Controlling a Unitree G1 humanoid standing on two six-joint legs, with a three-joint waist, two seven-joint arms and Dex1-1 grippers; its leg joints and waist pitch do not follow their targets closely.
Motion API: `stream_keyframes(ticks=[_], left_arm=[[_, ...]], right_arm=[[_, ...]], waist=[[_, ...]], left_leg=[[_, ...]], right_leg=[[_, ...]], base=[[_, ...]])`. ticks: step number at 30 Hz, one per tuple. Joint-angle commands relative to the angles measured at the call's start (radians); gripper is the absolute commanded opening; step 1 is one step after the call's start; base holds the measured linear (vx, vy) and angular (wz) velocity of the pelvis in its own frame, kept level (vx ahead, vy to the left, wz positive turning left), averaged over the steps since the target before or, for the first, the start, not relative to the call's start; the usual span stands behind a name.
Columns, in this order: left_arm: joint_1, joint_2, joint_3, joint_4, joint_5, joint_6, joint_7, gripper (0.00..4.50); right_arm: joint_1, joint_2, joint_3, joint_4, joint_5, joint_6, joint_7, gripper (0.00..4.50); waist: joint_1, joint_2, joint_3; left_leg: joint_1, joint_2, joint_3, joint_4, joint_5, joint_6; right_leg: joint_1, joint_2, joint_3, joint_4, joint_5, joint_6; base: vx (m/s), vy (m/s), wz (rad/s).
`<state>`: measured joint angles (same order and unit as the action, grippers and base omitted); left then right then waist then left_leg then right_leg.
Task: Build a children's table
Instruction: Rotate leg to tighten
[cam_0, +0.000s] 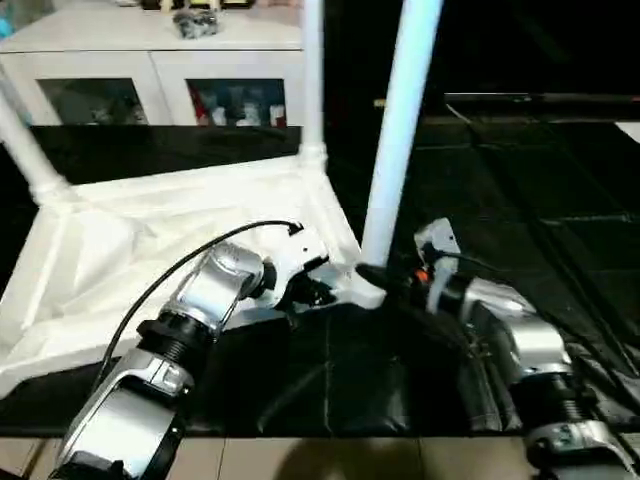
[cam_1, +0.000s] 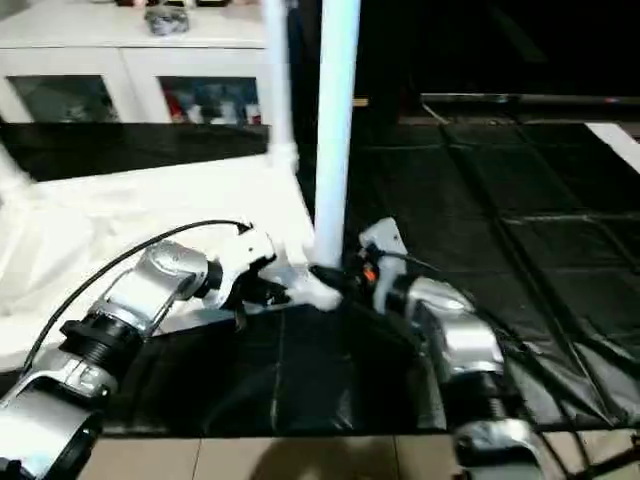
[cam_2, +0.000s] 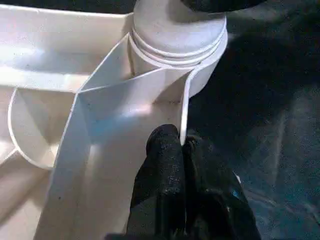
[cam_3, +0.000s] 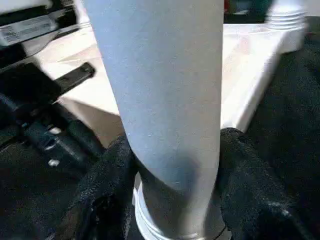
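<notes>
I have the table top (cam_0: 150, 250) lying upside down on the black floor mat (cam_0: 520, 200), ribbed underside facing up, in front of the white glass-door cabinet (cam_0: 150, 70). Three legs stand upright from its corner sockets: one at the far left corner (cam_0: 25, 145), one at the far right corner (cam_0: 312, 75), and the nearest leg (cam_0: 400, 130) rising from the near right corner socket (cam_2: 177, 45). My left gripper (cam_2: 182, 145) is at that near right corner, its two black fingers (cam_2: 162, 165) pressed together on the thin side wall (cam_2: 184, 107) of the top just beside the socket, one finger inside the rim and the other outside. My right gripper (cam_3: 172, 165) comes in from the other side at the base of the nearest leg, its fingers (cam_3: 107, 180) set on either side of the round shaft and clamped against it just above the threaded collar. The two grippers sit close to each other at this one corner, the left on the top's edge and the right on the leg.
</notes>
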<state>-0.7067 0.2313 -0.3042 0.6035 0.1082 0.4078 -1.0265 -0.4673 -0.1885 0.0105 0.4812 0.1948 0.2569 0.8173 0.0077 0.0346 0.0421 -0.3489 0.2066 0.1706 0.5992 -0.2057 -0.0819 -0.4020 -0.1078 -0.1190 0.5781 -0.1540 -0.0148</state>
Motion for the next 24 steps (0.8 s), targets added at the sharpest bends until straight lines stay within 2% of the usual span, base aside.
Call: stream_keyframes(ticks=[1,3,10,11,13,14,15,22,23,24], left_arm=[[-0.017,-0.077,-0.006,-0.014,-0.03,0.002,0.049,0.0],[-0.018,-0.087,0.0,-0.011,-0.031,0.005,0.071,0.0],[-0.044,-0.143,0.039,0.024,-0.023,0.017,0.196,0.0],[-0.054,-0.159,0.052,0.035,-0.021,0.02,0.234,0.0],[-0.064,-0.178,0.064,0.044,-0.019,0.023,0.274,0.0],[-0.067,-0.187,0.068,0.047,-0.019,0.023,0.289,0.0],[-0.07,-0.2,0.074,0.047,-0.021,0.024,0.309,0.0],[-0.069,-0.227,0.08,0.036,-0.029,0.023,0.341,0.0],[-0.068,-0.224,0.081,0.042,-0.028,0.019,0.343,0.0],[-0.068,-0.223,0.081,0.043,-0.027,0.018,0.343,0.0]], right_arm=[[-0.017,0.082,0.05,0.08,-0.022,0.014,-0.078,1.99],[-0.03,0.1,0.038,0.102,-0.024,0.011,-0.122,1.99],[-0.116,0.184,0.003,0.225,-0.069,-0.02,-0.333,1.98],[-0.138,0.201,0.0,0.253,-0.08,-0.028,-0.381,1.98],[-0.163,0.222,-0.007,0.287,-0.091,-0.04,-0.437,1.98],[-0.175,0.232,-0.011,0.301,-0.096,-0.044,-0.466,1.98],[-0.19,0.246,-0.02,0.319,-0.097,-0.051,-0.504,1.98],[-0.215,0.276,-0.043,0.357,-0.089,-0.084,-0.544,1.98],[-0.215,0.275,-0.05,0.361,-0.084,-0.089,-0.534,2.52],[-0.215,0.274,-0.051,0.361,-0.084,-0.09,-0.533,2.52]], waist=[[0.005,-0.01,-0.055],[-0.001,-0.01,-0.056],[-0.015,-0.007,-0.058],[-0.018,-0.009,-0.057],[-0.017,-0.008,-0.057],[-0.019,-0.011,-0.057],[-0.02,-0.008,-0.056],[-0.015,-0.011,-0.06],[-0.014,-0.01,-0.06],[-0.014,-0.011,-0.06]], left_leg=[[-0.01,0.014,-0.007,-0.082,-0.251,0.047],[-0.014,0.012,-0.008,-0.081,-0.246,0.048],[-0.012,0.012,-0.005,-0.08,-0.235,0.052],[-0.014,0.011,-0.005,-0.08,-0.23,0.051],[-0.012,0.011,-0.004,-0.08,-0.237,0.055],[-0.014,0.012,-0.004,-0.079,-0.233,0.055],[-0.011,0.011,-0.003,-0.08,-0.239,0.049],[-0.014,0.012,0.0,-0.077,-0.194,0.074],[-0.014,0.012,0.0,-0.078,-0.189,0.078],[-0.013,0.013,0.001,-0.077,-0.188,0.08]], right_leg=[[0.05,-0.044,0.04,-0.085,-0.442,-0.151],[0.053,-0.044,0.039,-0.082,-0.432,-0.155],[0.052,-0.042,0.042,-0.077,-0.372,-0.186],[0.052,-0.042,0.042,-0.075,-0.366,-0.192],[0.053,-0.042,0.042,-0.078,-0.376,-0.189],[0.053,-0.042,0.043,-0.076,-0.371,-0.19],[0.049,-0.042,0.042,-0.079,-0.381,-0.189],[0.054,-0.042,0.045,-0.069,-0.294,-0.214],[0.055,-0.042,0.045,-0.068,-0.286,-0.218],[0.055,-0.042,0.046,-0.068,-0.284,-0.219]], base=[[0.0,0.0,0.0],[0.0,0.0,0.0],[0.0,0.0,0.0],[0.0,0.0,0.0],[0.0,0.0,0.0],[0.0,0.0,0.0],[0.0,0.0,0.0],[0.0,0.0,0.0],[0.0,0.0,0.0],[0.0,0.0,0.0]])
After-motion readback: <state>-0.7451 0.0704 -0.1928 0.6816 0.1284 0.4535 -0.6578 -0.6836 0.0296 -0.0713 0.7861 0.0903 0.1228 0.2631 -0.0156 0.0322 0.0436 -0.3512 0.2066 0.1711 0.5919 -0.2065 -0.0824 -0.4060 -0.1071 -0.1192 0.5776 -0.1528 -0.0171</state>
